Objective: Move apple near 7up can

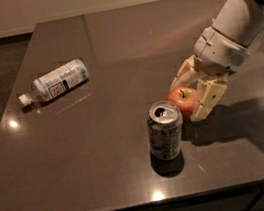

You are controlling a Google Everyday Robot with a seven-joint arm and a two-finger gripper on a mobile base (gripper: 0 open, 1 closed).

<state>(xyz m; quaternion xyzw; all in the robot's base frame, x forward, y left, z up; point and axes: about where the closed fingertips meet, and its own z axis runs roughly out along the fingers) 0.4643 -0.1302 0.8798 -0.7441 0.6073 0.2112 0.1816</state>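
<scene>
**Apple and gripper.** The small round red-orange apple (184, 99), with its yellowish patch and short stem uppermost, sits inside my two-finger gripper (187, 101). It is between the cream-coloured fingers (211, 97), one behind it and one in front and to the right. The jaws are already opening to release it. I cannot tell whether its underside rests on the tabletop or hangs just above it.

**Apple and can.** The green-and-silver aluminium 7up can (164, 130) stands upright, long axis vertical and silver pull-tab top facing up. It is just beside the apple, on the side nearer the table's front edge and a little to the left in the camera view. The two look very close, but the view does not show whether they touch. The tip of my front finger lies near the can's right flank.

**Judgement.** The apple appears to be about where the task wants it. What remains is to finish opening the jaws. The can is what to mind, because a wide spread of that front finger could tip it.

**Surroundings.** Beneath both objects is the dark, glossy brown table (97, 164). A clear plastic bottle with a white-blue label (54, 81) lies on its side well apart, at the far left.
</scene>
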